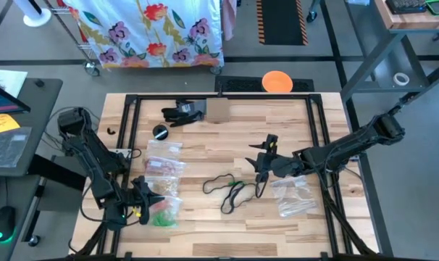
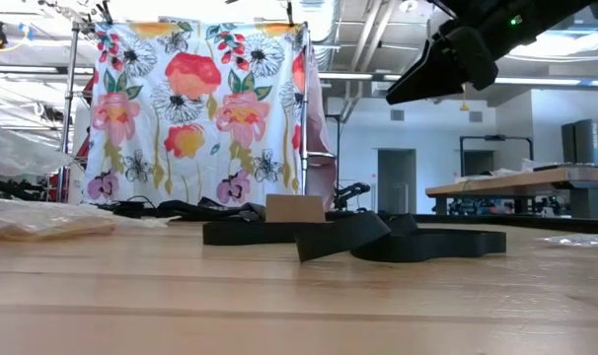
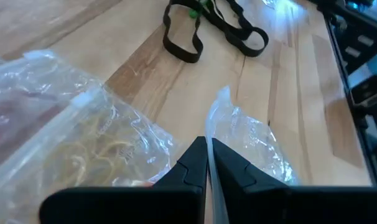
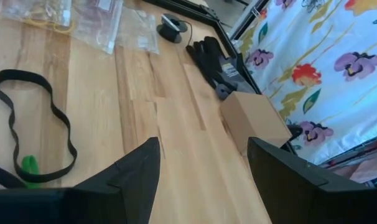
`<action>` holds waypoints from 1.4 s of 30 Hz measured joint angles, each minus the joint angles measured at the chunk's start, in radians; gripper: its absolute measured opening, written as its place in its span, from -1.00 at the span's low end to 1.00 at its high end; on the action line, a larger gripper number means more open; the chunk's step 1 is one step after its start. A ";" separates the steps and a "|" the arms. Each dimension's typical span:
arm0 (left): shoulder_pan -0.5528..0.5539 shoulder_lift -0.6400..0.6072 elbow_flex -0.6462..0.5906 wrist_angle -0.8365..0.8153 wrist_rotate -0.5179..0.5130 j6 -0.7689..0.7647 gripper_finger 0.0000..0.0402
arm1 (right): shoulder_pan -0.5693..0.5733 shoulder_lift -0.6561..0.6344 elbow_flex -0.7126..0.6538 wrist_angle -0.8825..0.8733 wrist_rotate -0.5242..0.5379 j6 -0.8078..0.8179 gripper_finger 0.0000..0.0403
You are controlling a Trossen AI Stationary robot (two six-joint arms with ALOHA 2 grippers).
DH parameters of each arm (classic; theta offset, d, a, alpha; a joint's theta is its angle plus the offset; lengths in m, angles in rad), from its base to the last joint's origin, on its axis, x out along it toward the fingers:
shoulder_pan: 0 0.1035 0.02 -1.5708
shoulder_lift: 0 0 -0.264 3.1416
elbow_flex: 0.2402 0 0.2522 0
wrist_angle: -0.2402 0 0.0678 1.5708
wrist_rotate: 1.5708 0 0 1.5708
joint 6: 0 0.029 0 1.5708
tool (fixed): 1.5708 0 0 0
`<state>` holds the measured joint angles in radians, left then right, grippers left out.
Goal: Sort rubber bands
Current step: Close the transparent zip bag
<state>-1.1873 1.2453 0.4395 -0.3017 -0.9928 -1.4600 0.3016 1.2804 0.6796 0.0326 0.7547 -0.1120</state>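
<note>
Several black rubber bands (image 1: 230, 190) and a small green one (image 4: 30, 167) lie loose at the table's middle. Clear zip bags holding red (image 1: 164, 167), yellow (image 3: 89, 149) and green (image 1: 160, 214) bands lie in a row at the left. My left gripper (image 1: 142, 199) is low over the near end of that row, shut on a clear bag (image 3: 251, 143). My right gripper (image 4: 204, 180) hangs open above the bare wood right of the loose bands (image 4: 33, 124), with nothing between its fingers. My left gripper pinches a thin edge of the clear bag (image 3: 214, 124) between its two shut fingers, which slant downward. Ahead of the fingertips the film stands up in a narrow ridge. The rest of the bag lies crumpled on the table beside the yellow-band bag.
Another clear bag (image 1: 295, 196) lies under the right arm. A cardboard box (image 1: 217, 110), a black glove-like heap (image 1: 183, 112) and a small black round thing (image 1: 160, 132) sit toward the far edge. Black frame rails (image 1: 132, 109) border the work area.
</note>
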 joint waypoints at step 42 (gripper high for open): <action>0.220 -0.126 0.123 -0.410 0.348 -0.114 -0.40 | -0.001 0.000 0.000 -0.004 0.001 -0.001 0.16</action>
<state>-0.9675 1.1192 0.5625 -0.7119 -0.6446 -1.5739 0.3008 1.2804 0.6796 0.0287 0.7554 -0.1127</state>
